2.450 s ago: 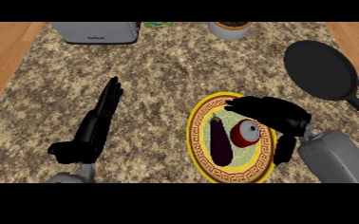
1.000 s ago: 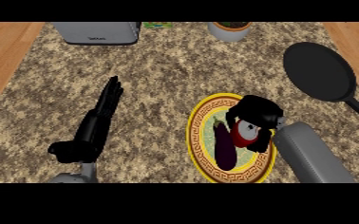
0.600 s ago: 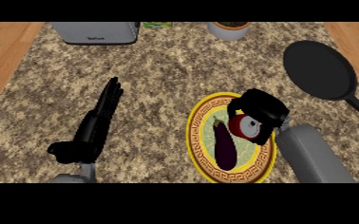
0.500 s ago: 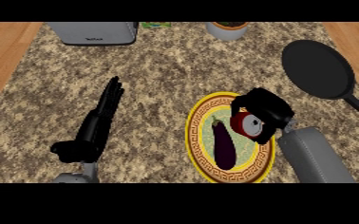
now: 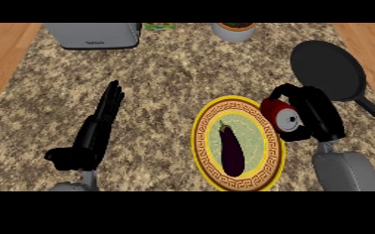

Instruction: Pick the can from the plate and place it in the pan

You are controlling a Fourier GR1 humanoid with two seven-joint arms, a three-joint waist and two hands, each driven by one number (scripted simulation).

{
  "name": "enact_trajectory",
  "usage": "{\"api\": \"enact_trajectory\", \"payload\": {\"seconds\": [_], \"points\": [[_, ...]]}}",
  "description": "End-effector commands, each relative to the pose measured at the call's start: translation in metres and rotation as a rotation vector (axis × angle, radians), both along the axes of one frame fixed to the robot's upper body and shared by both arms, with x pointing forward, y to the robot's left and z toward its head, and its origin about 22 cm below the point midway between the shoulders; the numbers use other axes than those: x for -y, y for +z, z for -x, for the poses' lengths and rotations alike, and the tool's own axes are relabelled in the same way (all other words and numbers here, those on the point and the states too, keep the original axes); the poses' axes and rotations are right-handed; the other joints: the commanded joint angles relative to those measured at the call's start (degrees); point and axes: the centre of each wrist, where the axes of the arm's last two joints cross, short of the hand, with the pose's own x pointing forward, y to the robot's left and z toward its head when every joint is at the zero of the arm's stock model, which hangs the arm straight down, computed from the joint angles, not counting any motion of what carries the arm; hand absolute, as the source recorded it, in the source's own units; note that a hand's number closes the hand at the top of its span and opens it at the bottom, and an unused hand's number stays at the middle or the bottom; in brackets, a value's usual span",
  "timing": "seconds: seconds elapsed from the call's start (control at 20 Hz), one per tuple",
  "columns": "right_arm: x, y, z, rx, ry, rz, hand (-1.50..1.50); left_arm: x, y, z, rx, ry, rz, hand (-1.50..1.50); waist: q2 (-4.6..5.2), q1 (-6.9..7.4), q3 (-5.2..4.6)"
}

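Observation:
My right hand [image 5: 319, 115] is curled round a red can [image 5: 282, 116], which hangs tilted over the right rim of the yellow patterned plate [image 5: 207, 129]. A dark purple eggplant [image 5: 231, 148] lies in the middle of that plate. The black pan [image 5: 327, 70] rests at the right of the counter, just beyond my right hand. At the left, my left hand [image 5: 93, 129] rests with its fingers straight, holding nothing.
A grey toaster [image 5: 93, 34] stands at the back left. A white pot with brown filling [image 5: 235, 30] sits at the back centre, and a small green item [image 5: 158, 27] lies beside the toaster. Wooden floor shows past both side edges of the speckled counter [image 5: 168, 79].
My right hand closed round the can on the plate, lifted it and carried it rightward toward the pan. The eggplant stays on the plate. The left hand has barely moved.

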Motion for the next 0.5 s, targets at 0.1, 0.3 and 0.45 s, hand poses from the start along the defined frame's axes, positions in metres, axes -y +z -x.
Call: {"api": "enact_trajectory", "payload": {"seconds": [0.1, 0.3, 0.45], "points": [[0.01, 0.027, 0.026, 0.122, -0.151, -0.157, 1.5, 0.006, -0.007, -0.007, 0.007, 0.006, 0.002, 0.0, 0.35, 0.87, 0.02], [0.03, 0.036, 0.016, 0.106, -0.259, -0.286, 1.5, 0.014, -0.009, -0.003, 0.015, -0.017, 0.009, 0.0, 0.44, 1.3, 0.04], [0.065, 0.021, 0.014, 0.082, -0.319, -0.339, 1.5, 0.001, 0.01, 0.003, 0.009, -0.03, 0.003, 0.0, 0.45, 1.73, 0.08]]}}
